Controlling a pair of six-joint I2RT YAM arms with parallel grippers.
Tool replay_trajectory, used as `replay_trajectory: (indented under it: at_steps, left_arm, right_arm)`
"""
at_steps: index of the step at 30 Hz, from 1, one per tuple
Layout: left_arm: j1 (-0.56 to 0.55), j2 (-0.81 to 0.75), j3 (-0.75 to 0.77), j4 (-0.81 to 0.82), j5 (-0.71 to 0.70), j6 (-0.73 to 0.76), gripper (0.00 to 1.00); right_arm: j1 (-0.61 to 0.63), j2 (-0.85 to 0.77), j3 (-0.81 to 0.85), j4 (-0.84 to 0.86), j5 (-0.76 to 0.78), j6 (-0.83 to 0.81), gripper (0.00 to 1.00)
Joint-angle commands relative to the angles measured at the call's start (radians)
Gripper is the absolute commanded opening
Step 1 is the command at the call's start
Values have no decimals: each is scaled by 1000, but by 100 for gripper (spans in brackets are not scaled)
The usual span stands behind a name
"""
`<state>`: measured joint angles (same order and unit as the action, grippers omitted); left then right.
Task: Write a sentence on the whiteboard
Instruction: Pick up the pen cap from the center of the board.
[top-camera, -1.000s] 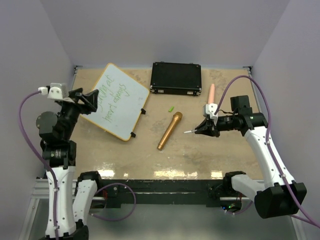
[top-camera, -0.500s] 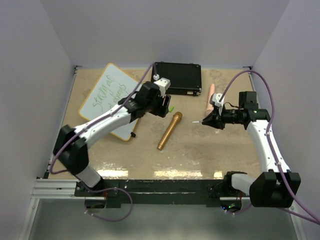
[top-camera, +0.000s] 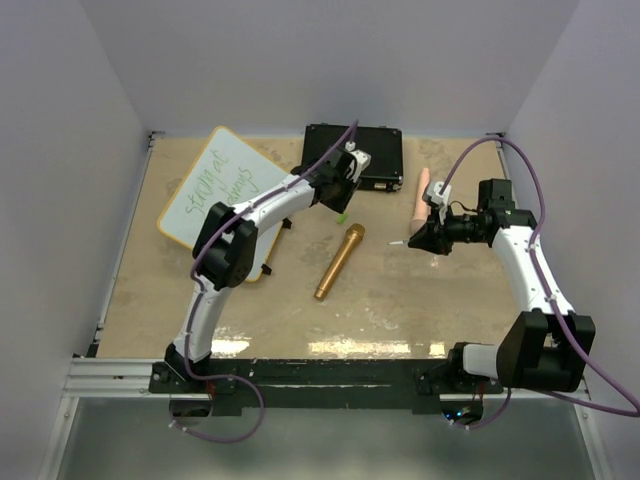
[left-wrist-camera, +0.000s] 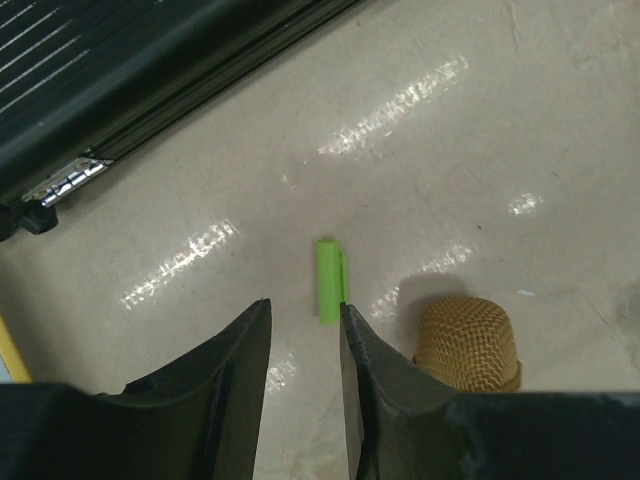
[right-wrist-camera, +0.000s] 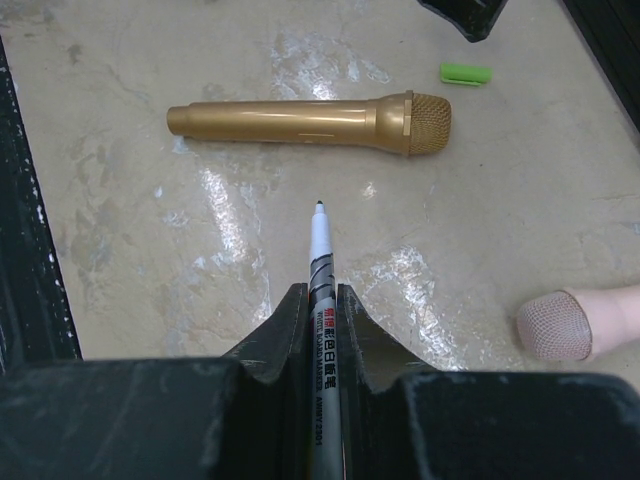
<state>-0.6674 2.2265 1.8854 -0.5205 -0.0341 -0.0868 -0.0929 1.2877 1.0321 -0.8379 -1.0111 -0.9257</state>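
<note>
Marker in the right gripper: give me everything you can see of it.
The marker is a slim white pen with black print along its barrel and a small dark tip. It is uncapped; a small green cap lies apart from it, near the head of the gold microphone. The right gripper is shut on the barrel, with the tip end sticking out forward toward the microphone and not touching it. Whether the tip meets the table cannot be told. The rear end is hidden.

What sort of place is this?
Probably a laboratory robot cell: a table walled in by plain panels, left arm and right arm bolted at its edge, props like the whiteboard and gold microphone.
</note>
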Motion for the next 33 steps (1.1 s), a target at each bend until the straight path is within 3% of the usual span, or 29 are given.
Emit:
replay_trajectory:
  at_steps: [1, 19, 27, 33]
  left_arm:
    - [34, 54, 129, -55, 59, 47, 37]
    - [48, 163, 182, -90, 195, 18, 34]
    - [43, 220, 222, -139, 178, 15, 33]
    - [23, 246, 264, -211, 123, 47, 25]
  right_arm:
    - [-8, 4, 36, -3, -11, -22, 0]
    - [-8, 6, 33, -15, -20, -35, 0]
    - [-7, 9, 33, -23, -26, -45, 0]
    - [-8, 9, 36, -30, -30, -53, 0]
